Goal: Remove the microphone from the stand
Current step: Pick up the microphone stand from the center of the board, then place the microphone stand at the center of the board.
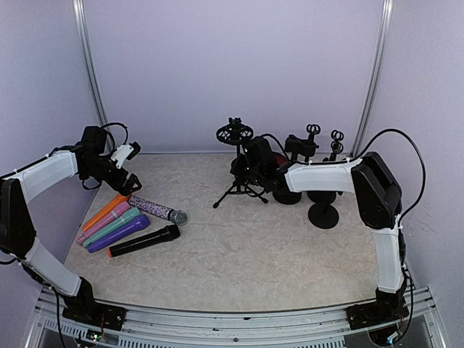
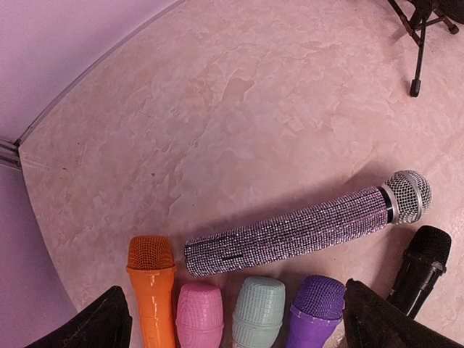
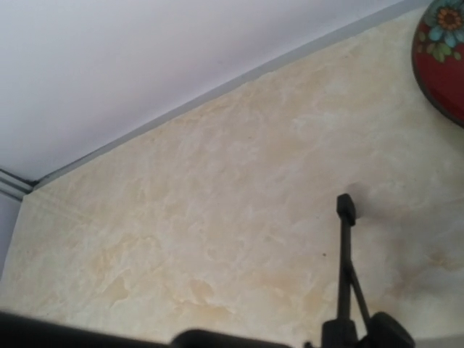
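A black tripod stand with a ring mount on top is at the back centre; nothing shows in the ring. My right gripper is right beside the tripod's post, dark against it, and its jaws cannot be made out. The right wrist view shows one tripod leg and a red flower-printed round body. I cannot tell whether that body is a microphone. My left gripper hangs open over loose microphones, of which the glitter microphone lies nearest.
Orange, pink, mint, purple and black microphones lie side by side at the left. Round-base stands with clips crowd the back right behind my right arm. Walls close the back and sides.
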`<state>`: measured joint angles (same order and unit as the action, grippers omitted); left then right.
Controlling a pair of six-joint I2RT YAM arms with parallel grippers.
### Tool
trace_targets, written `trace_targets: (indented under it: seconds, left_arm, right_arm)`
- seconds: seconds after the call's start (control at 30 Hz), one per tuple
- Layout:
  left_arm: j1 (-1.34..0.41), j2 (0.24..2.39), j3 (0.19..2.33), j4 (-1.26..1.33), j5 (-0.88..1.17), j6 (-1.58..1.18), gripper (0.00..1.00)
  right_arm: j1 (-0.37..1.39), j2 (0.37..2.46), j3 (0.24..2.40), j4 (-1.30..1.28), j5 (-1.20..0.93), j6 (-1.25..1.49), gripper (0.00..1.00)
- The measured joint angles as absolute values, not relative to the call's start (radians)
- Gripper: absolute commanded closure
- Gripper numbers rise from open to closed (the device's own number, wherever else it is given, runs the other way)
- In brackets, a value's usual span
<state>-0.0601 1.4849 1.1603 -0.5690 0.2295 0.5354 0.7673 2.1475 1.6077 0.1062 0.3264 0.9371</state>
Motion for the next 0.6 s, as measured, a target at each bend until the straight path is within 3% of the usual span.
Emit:
trace_targets:
  seconds: [0.3, 0.6]
  left_arm:
    - [-0.052, 1.480, 1.160, -0.569, 0.237, 0.535, 0.03]
    - [-0.051, 1.479, 1.160, -0.579, 0.266, 0.534, 0.04]
  right_arm:
    - [0.756, 2.106, 1.566, 0.137, 0.355, 0.906, 0.96]
    - [0.723, 2.046, 1.460, 0.220, 0.191, 0.834, 1.00]
